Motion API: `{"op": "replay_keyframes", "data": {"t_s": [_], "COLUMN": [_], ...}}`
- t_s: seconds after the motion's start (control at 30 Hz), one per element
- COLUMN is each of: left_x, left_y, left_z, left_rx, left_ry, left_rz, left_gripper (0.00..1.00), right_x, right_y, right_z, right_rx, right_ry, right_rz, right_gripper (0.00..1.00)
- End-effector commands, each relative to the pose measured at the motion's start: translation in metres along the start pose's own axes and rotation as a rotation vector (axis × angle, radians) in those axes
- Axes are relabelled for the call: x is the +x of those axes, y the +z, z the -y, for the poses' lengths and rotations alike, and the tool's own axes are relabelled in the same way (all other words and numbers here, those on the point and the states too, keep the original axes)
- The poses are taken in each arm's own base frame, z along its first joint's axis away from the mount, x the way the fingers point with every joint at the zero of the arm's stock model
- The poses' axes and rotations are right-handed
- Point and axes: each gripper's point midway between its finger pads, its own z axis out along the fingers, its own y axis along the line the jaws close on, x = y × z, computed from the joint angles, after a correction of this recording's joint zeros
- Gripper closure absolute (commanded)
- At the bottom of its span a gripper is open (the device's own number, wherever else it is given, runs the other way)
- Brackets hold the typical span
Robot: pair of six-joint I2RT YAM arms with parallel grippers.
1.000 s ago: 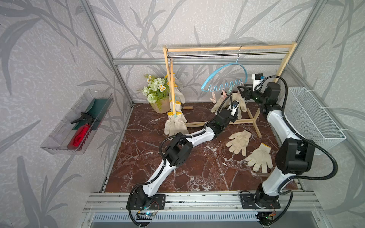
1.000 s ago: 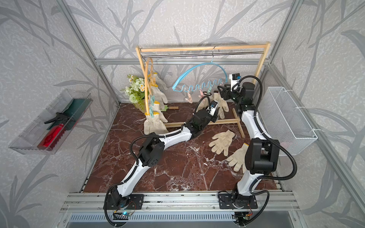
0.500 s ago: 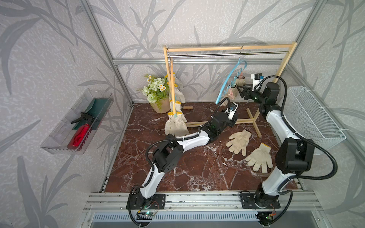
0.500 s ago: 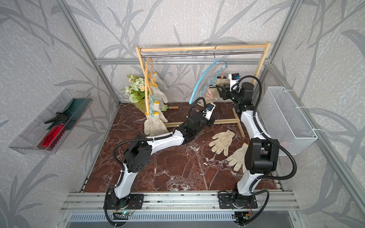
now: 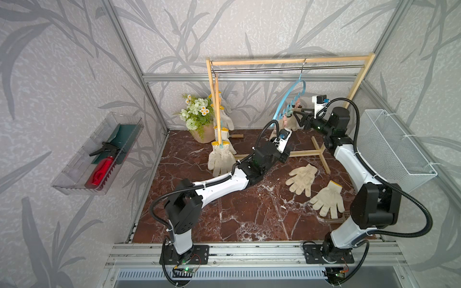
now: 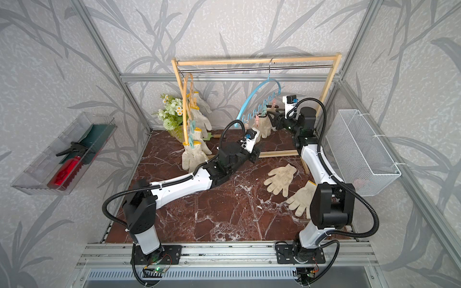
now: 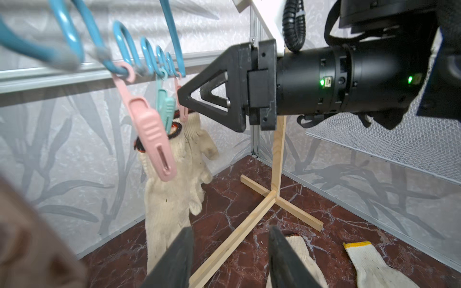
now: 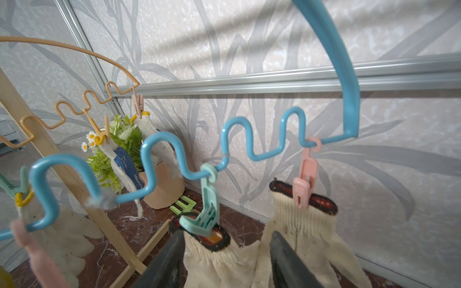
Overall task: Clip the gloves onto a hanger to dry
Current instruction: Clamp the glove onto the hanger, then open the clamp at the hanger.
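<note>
Straddling clipped glove [image 8: 214, 264], right hand [image 8: 225, 233] half-spread

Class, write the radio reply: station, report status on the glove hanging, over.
Left gripper open, empty. Right gripper open by the blue hanger. Two clipped gloves there; two loose gloves on the table. Nothing covering them.

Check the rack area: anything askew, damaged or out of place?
The blue hanger hangs turned out of line with the rail, not parallel to it. Its wavy wire carries grey patches, like tape or wear. Two gloves lie unclipped on the floor.
</note>
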Motion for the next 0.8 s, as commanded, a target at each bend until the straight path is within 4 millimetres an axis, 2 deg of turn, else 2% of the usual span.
{"op": "replay_keyframes", "data": {"t_s": [0.0,0.2,0.43,0.77], "left_x": [-0.008,-0.011,-0.012,-0.012], "left_y": [-0.017,-0.03,-0.033,-0.034], "left_z": [-0.014,-0.029,-0.037,-0.044], "left_rx": [-0.038,-0.07,-0.09,-0.11], "left_ry": [0.022,0.033,0.05,0.059], "left_rz": [-0.019,-0.033,-0.04,-0.039], "left_gripper": [0.53,0.56,0.57,0.57], "right_x": [-0.017,-0.021,-0.022,-0.012], "right_y": [-0.007,-0.009,-0.012,-0.015], "right_z": [-0.025,-0.051,-0.082,-0.087], "right_rx": [-0.028,-0.084,-0.146,-0.155], "right_ry": [-0.01,0.047,0.032,0.018], "right_rz": [0.039,0.033,0.039,0.016], "right_gripper": [0.44,0.44,0.44,0.44]}}
